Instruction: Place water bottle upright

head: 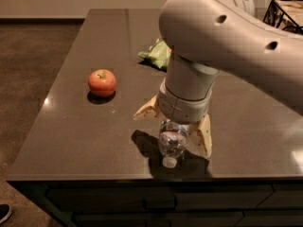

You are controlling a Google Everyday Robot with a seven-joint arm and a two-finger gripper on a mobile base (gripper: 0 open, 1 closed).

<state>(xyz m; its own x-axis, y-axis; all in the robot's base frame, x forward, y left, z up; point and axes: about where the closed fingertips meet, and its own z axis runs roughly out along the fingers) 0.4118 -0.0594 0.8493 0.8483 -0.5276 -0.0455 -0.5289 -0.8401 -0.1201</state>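
Observation:
The water bottle (171,144) is a small clear ribbed bottle with a white cap. It lies on its side near the front edge of the dark table (71,126), cap pointing at the camera. Its far end is hidden under my wrist, and only a strip of its label shows. My gripper (171,132) hangs straight over it, open. One tan finger (144,110) is to the bottle's left and the other finger (203,137) is to its right, so they straddle it. The big white arm fills the upper right of the view.
A red apple (102,82) sits on the left part of the table. A green crumpled bag (158,54) lies behind my arm. A dark wire rack (284,11) stands at the far right. The table's front edge is just beyond the bottle cap.

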